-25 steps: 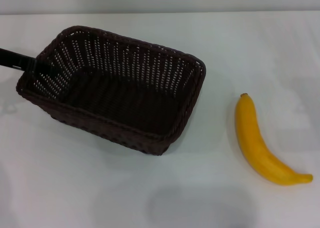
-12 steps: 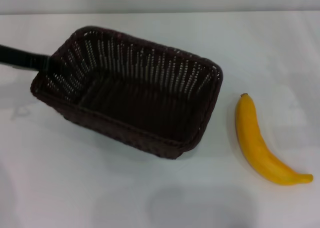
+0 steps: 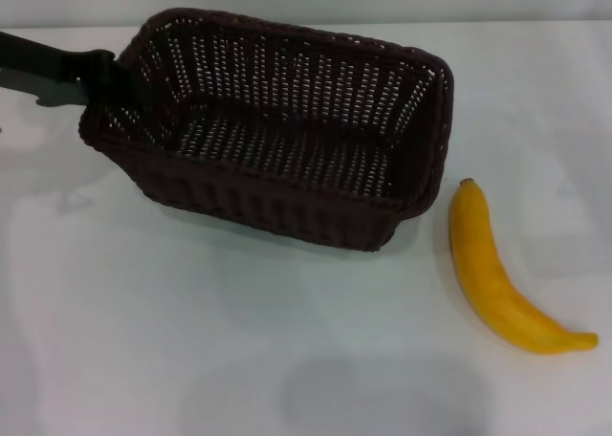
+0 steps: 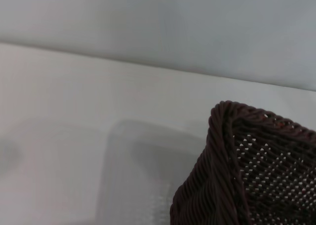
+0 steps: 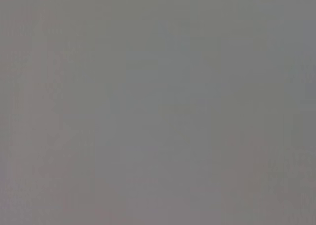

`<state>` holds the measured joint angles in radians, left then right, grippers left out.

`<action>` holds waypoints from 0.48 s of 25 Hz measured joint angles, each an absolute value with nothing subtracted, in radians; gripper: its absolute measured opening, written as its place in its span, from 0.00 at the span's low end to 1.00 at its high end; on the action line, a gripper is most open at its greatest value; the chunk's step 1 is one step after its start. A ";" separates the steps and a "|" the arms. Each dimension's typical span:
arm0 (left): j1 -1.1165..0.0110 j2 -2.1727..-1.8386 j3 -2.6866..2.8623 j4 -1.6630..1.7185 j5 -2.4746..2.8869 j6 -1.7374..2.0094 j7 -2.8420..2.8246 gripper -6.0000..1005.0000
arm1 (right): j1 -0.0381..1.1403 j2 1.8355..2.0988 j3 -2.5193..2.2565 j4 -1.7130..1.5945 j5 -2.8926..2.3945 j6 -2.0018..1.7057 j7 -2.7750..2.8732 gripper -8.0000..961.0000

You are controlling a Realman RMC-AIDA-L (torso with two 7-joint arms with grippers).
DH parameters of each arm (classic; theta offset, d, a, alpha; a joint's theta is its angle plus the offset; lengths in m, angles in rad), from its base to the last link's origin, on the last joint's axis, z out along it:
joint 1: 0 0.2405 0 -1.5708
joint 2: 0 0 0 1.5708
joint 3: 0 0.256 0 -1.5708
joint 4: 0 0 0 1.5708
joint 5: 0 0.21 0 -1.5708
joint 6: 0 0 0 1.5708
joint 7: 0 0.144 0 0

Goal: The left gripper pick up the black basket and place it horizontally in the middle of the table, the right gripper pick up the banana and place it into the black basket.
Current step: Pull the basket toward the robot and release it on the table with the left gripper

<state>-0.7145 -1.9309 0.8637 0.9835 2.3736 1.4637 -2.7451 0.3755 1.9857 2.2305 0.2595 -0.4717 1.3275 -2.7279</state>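
Observation:
The black basket (image 3: 287,130) is a dark woven rectangle held tilted above the white table (image 3: 191,340), left of centre in the head view. My left gripper (image 3: 103,80) reaches in from the left edge and is shut on the basket's left rim. The left wrist view shows a corner of the basket (image 4: 256,170) over the table. The banana (image 3: 497,273) lies on the table to the right of the basket, stem end pointing away from me, apart from it. My right gripper is out of view; the right wrist view shows only plain grey.
The table's far edge (image 3: 535,23) meets a pale wall at the top of the head view. A faint shadow (image 3: 382,393) lies on the table near the front.
The left gripper has lifted the basket and carried it to the right and farther away, tilting its open side toward me. The banana has not moved.

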 joint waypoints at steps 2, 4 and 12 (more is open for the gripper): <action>-0.716 -1.932 0.866 0.984 2.374 1.467 -2.776 0.16 | 0.375 1.980 2.230 0.261 -0.471 1.328 -2.741 0.88; -0.716 -1.933 0.867 0.982 2.375 1.473 -2.818 0.16 | 0.372 1.979 2.230 0.271 -0.471 1.329 -2.762 0.88; -0.720 -1.939 0.891 0.959 2.412 1.474 -2.931 0.17 | 0.356 1.987 2.230 0.299 -0.474 1.336 -2.789 0.88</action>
<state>-0.7198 -1.9389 0.8912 0.9592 2.4121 1.4736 -2.9306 0.3559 1.9873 2.2304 0.2987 -0.4742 1.3359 -2.7889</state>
